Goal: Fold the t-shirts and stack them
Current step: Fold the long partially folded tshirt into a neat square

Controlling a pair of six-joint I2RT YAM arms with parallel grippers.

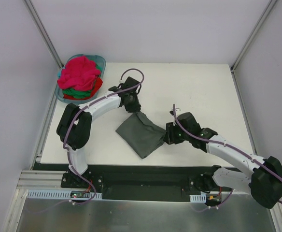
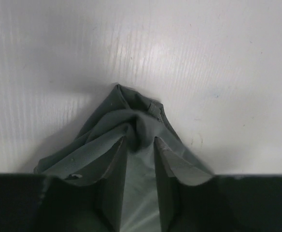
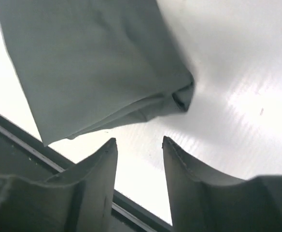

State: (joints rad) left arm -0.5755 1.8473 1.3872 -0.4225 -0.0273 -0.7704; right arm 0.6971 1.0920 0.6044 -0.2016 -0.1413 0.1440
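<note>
Grey t-shirt (image 1: 141, 131) lies folded on the tabletop (image 1: 204, 87)
Left claw (image 2: 140, 140) – slightly parted – at a bunched corner; right claw (image 3: 138, 141) spread, empty, just beside another.

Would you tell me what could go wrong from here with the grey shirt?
Cloth of the grey shirt is bunched between the fingers of the left gripper; lifting away might drag that corner and spoil the fold. The shirt's near corner lies close to the table edge, so the open right gripper might nudge it off.
</note>
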